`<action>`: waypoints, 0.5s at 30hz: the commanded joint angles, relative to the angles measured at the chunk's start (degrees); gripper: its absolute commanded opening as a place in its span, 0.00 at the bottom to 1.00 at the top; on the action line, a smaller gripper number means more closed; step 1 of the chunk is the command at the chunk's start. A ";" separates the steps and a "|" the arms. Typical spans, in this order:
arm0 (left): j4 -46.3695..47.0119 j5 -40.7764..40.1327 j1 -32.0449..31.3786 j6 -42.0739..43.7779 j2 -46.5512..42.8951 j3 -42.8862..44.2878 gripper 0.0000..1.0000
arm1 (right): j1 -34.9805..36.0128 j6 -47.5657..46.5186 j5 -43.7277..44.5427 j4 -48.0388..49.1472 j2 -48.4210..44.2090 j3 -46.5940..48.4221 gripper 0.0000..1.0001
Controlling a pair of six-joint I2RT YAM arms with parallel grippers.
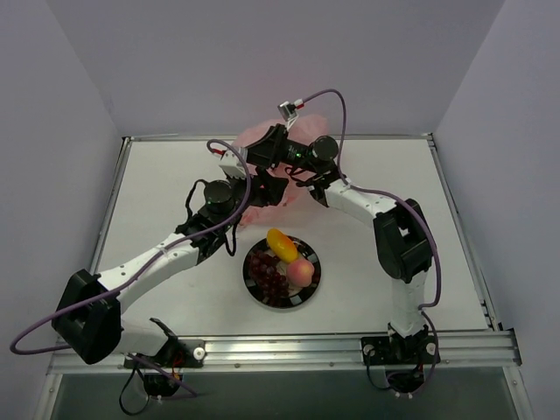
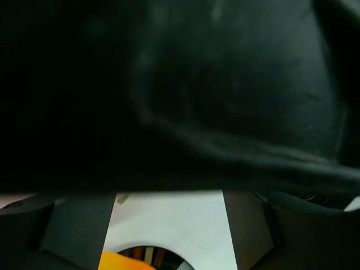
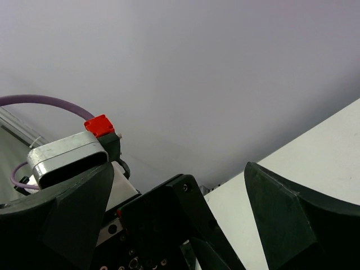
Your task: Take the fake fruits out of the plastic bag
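Top view: both arms reached to the far middle of the white counter (image 1: 149, 201), their tips crowded over the pink plastic bag (image 1: 249, 138), which lay crumpled beneath and behind them. The left fingers (image 1: 264, 188) sat on the near side of the bag and the right fingers (image 1: 258, 156) just beyond, pointing leftward. Their spread could not be told from here. Nearer the arm bases and apart from the bag stood a round dish (image 1: 248, 273) holding all three fruits: the grape bunch (image 1: 267, 271) on its left, the peach (image 1: 300, 273) on its right, and the mango (image 1: 281, 245) at its far rim, long axis running far-left to near-right. So the fruits lay on the near side of the fingers, and the left arm was the closer one. The bag looked emptied, so I judged the task all but done.

Left wrist view: a dark, blurred mass filled the upper frame. Below it the left fingers (image 2: 79, 230) stood spread with bare counter (image 2: 174, 225) between them, pinching nothing. At the bottom edge showed a sliver of the dish (image 2: 163, 256) and the mango (image 2: 124, 262).

Right wrist view: the right fingers (image 3: 292, 225) stood spread, pinching nothing I could see. Between them was black arm hardware, and to the left a silver camera box (image 3: 67, 157). Neither bag nor fruit showed.
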 commanded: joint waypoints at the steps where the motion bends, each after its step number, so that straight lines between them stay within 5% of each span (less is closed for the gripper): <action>1: 6.89 0.91 -0.12 -0.42 2.71 4.09 0.70 | 1.70 -0.62 -2.43 16.32 -5.05 2.19 0.97; 7: 14.70 -1.01 -0.65 -4.46 5.53 1.55 0.50 | 1.96 -0.62 -2.43 18.26 -4.70 2.89 0.97; 11: 21.39 -3.03 -1.44 -5.09 1.68 -3.98 0.59 | 2.05 -0.62 -2.43 18.26 -3.48 7.19 0.97; 12: 22.09 -3.73 -1.79 -4.82 0.45 -4.78 0.67 | 1.87 48.54 53.70 18.00 -3.39 9.11 0.97; 15: 22.02 -3.92 -2.67 -4.21 -3.86 -7.94 0.77 | 1.00 48.25 55.84 15.28 -4.00 11.41 0.97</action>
